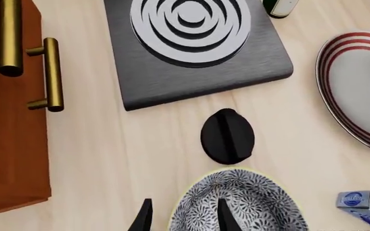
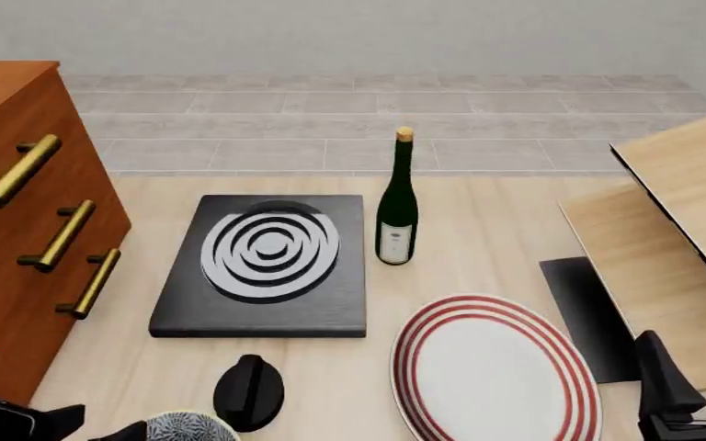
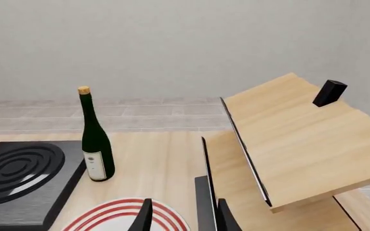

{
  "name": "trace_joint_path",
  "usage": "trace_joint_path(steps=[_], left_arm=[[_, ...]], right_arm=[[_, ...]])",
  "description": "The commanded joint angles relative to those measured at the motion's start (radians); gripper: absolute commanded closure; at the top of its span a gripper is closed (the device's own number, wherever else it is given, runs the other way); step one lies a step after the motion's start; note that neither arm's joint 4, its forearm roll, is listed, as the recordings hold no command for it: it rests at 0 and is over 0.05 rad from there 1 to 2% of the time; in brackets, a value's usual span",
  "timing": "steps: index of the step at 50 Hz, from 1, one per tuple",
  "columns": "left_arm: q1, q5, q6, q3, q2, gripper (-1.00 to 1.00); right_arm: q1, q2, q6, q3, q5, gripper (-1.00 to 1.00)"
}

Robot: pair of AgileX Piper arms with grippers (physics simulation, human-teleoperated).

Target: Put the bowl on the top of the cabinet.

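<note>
The bowl (image 1: 249, 204), white with a dense dark leafy pattern and a thin yellowish rim, sits on the table at the near left; only its top edge (image 2: 191, 427) shows in the front view. My left gripper (image 1: 185, 219) is open and straddles the bowl's rim, one finger over the inside, the other outside. The reddish-brown cabinet (image 2: 10, 230) with brass bar handles (image 1: 51, 74) stands at the left, its top edge visible in the front view. My right gripper (image 2: 697, 363) hangs open and empty at the near right, seen also in its own wrist view (image 3: 183, 216).
A black oval object (image 2: 249, 392) lies just beyond the bowl. Behind it are a dark hotplate board (image 2: 267, 266) with grey rings and a wine bottle (image 2: 397, 207). A red-ringed plate (image 2: 495, 372), a small blue-white box (image 1: 365, 204) and pale tilted wood boards (image 2: 684, 211) lie right.
</note>
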Motion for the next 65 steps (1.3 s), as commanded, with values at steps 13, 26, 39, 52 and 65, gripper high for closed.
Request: trace_joint_path(steps=[13,26,39,52,65], left_arm=[[0.004,-0.005,-0.035,0.078,-0.023,-1.0],[-0.011,-0.044,-0.066,0.134,-0.015,-1.0],[-0.048,-0.076,-0.122,0.173,-0.015,-1.0],[-0.055,-0.057,-0.15,0.194,-0.043,-1.0],[-0.059,-0.043,-0.174,0.195,-0.048,-1.0]], right_arm=[[-0.002,-0.017,0.002,0.0,0.012,-1.0],[-0.002,-0.014,0.001,-0.002,0.008,-1.0],[-0.005,-0.014,0.002,-0.001,0.007,-1.0],[-0.005,-0.019,-0.005,0.0,0.013,-1.0],[-0.006,-0.021,-0.007,0.0,0.014,-1.0]])
